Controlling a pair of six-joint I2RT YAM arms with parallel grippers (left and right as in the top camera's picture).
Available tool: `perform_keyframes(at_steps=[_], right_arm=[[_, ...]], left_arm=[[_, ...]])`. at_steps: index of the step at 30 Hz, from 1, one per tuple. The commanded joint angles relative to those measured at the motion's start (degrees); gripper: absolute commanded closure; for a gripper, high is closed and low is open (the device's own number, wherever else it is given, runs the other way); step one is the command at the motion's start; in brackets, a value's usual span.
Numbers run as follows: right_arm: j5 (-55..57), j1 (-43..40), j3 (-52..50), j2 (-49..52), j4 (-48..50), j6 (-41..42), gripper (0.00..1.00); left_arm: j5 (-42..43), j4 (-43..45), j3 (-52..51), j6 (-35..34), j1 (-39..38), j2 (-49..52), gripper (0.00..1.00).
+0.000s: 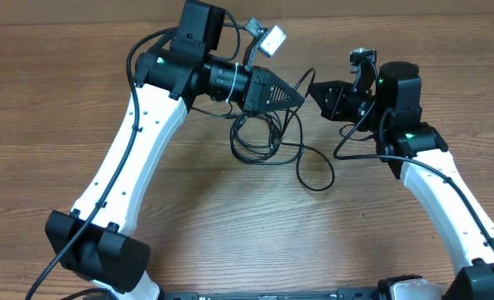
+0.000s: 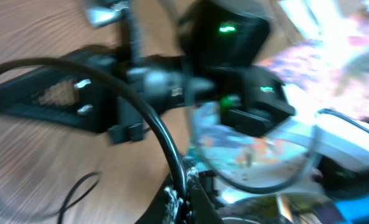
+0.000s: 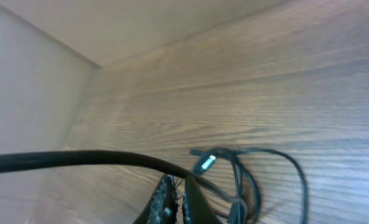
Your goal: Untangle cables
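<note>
Two arms bent inward, grippers almost tip to tip.

The left arm (image 1: 138, 142) slants up and inward from the near left corner, then its black wrist turns level and points right; the left gripper (image 1: 299, 97) tapers to a closed point, its fingers (image 2: 173, 200) pinched on a cable (image 2: 150, 121); the right arm (image 1: 446, 200) comes in from the near right corner, its wrist turned to point left; the right gripper (image 1: 312, 88) faces the left one, just apart from it; its fingers (image 3: 163, 200) are likewise pressed together on a cable.
</note>
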Motion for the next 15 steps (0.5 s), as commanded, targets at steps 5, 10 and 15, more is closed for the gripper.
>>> perform_keyframes(at_steps=[5,10,15], right_arm=[[18.03,-0.07,2.23,-0.26,-9.57,-10.67,0.96],[23.37,-0.04,7.43,-1.14,-18.67,-14.08,0.94],[7.15,0.02,9.27,-1.09,-23.85,-17.79,0.42]], left_arm=[[-29.73,-8.83,1.51,-0.26,1.27,-1.62,0.96],[-33.73,-12.41,1.51,-0.09,1.97,-1.62,0.96],[-18.05,-12.07,1.53,8.98,1.79,-2.21,0.96]])
